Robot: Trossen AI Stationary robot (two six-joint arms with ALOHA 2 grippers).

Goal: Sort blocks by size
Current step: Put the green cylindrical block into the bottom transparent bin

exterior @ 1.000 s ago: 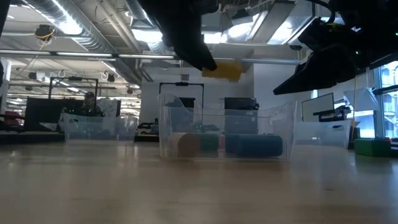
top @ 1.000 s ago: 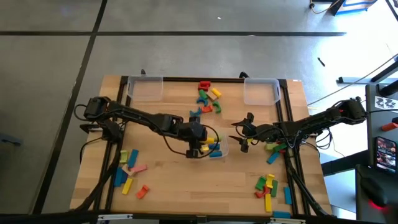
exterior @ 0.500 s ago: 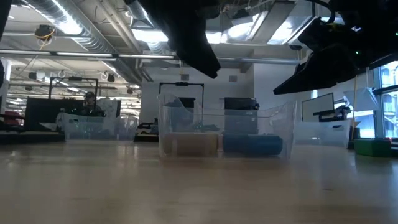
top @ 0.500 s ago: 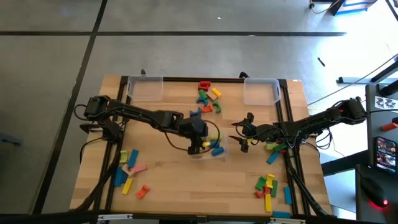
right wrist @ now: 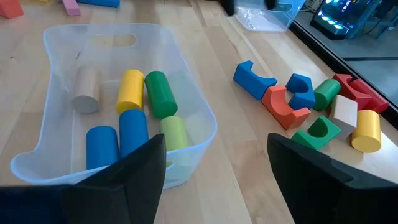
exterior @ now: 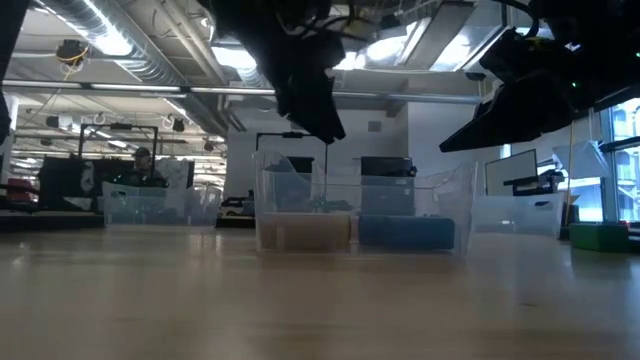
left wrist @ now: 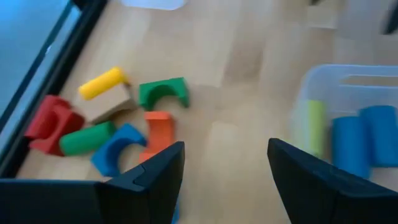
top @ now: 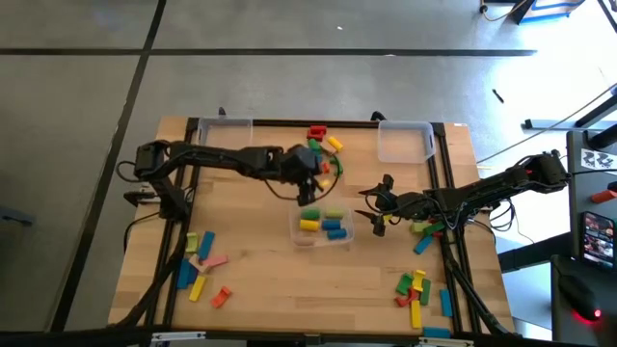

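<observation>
My left gripper (top: 310, 185) hangs open above the table between a clear bin (top: 323, 226) and a cluster of blocks (top: 323, 154) near the far edge. Its wrist view shows the open fingers (left wrist: 155, 180) framing bare wood, with a green arch (left wrist: 163, 93), an orange block (left wrist: 157, 127), a blue arch (left wrist: 118, 149) and a yellow cylinder (left wrist: 102, 83) ahead. The bin lies flat on the table and holds yellow, green and blue cylinders (right wrist: 130, 90). My right gripper (top: 366, 209) waits open just right of the bin.
Two more clear bins (top: 227, 135) (top: 405, 140) stand at the far edge. Loose blocks lie at the near left (top: 198, 265), the near right (top: 419, 289) and under my right arm (top: 424, 231). Bare wood lies between the middle bin and the near edge.
My left gripper has let go of a yellow block over the middle bin, and the block now lies in the bin. The gripper has then swung toward the table's far edge, to the cluster of blocks there, with its fingers open.
</observation>
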